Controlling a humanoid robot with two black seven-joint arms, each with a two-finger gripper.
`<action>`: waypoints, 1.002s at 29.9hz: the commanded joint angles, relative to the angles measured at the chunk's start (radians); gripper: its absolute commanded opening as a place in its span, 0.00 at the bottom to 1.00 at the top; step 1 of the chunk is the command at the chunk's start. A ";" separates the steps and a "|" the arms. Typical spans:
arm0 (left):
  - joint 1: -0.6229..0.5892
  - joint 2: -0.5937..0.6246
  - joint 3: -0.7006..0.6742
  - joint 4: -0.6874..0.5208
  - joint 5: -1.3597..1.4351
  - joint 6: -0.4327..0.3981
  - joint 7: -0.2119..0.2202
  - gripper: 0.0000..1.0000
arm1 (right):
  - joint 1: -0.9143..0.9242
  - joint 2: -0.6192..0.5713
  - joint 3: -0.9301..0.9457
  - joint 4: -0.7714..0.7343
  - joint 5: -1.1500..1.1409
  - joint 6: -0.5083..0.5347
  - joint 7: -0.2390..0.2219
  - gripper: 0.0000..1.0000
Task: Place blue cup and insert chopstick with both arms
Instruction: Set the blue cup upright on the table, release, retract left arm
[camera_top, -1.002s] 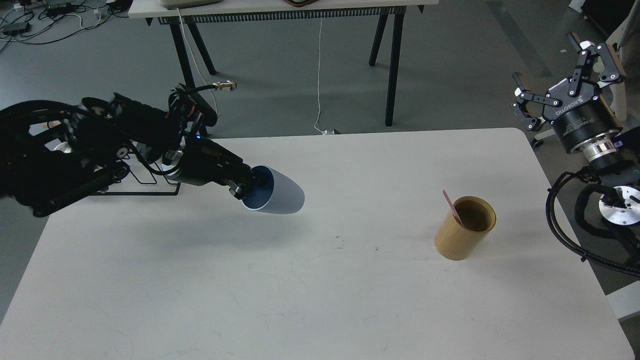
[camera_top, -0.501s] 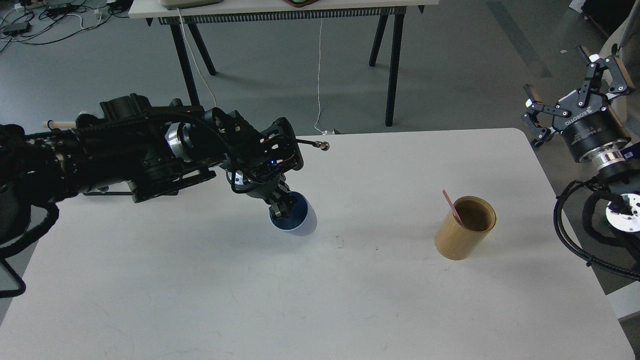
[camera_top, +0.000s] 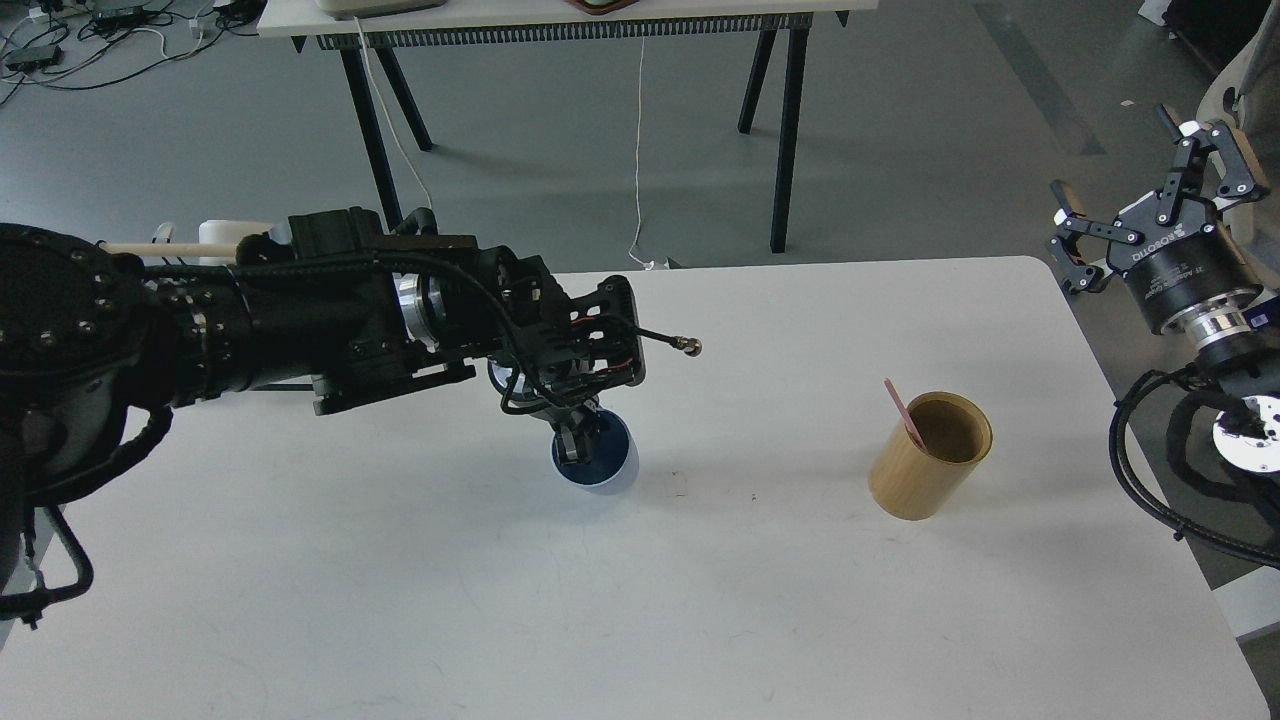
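Head view, single frame. Landmark for all positions: the tan wooden holder (camera_top: 931, 455), standing upright on the white table (camera_top: 640, 600).

Left gripper (camera_top: 578, 440): reaches in from the left, well left of the holder, pointing down into the blue cup (camera_top: 600, 452). One finger sits inside the rim against the dark blue interior, so the jaws are clamped on the cup wall. Cup is mouth-up, nearly vertical, slight tilt possible. Cannot tell whether its base touches the table or hangs just above it.

Right gripper (camera_top: 1150, 190): up and to the right of the holder, off the table edge, jaws spread wide, holding nothing.

Chopstick (camera_top: 904, 412): thin pink stick leaning in the holder, upper end poking out over the holder's left rim. Untouched.

Step in hand, my judgement: placing the cup, close to the end of that step. Chopstick transfer not begun.

Next move calls for:
- settle the cup flat, then open the left jaws and lift the inside finger straight up so it does not drag the rim and tip the cup;
- bring the right gripper down over the holder and pinch the exposed pink tip, narrow grip, as little stick shows above the rim.

Risk: light cup, easily toppled on release.
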 joint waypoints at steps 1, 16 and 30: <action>0.002 0.006 0.010 -0.010 0.000 0.000 0.000 0.05 | -0.005 0.001 0.000 0.000 0.000 0.000 0.002 1.00; 0.003 -0.006 0.008 -0.033 -0.005 0.000 0.000 0.10 | -0.007 0.005 0.000 -0.005 0.000 0.000 0.002 1.00; 0.017 0.009 -0.097 -0.032 -0.021 0.000 0.000 0.67 | -0.016 0.012 0.000 -0.003 0.002 0.000 0.002 1.00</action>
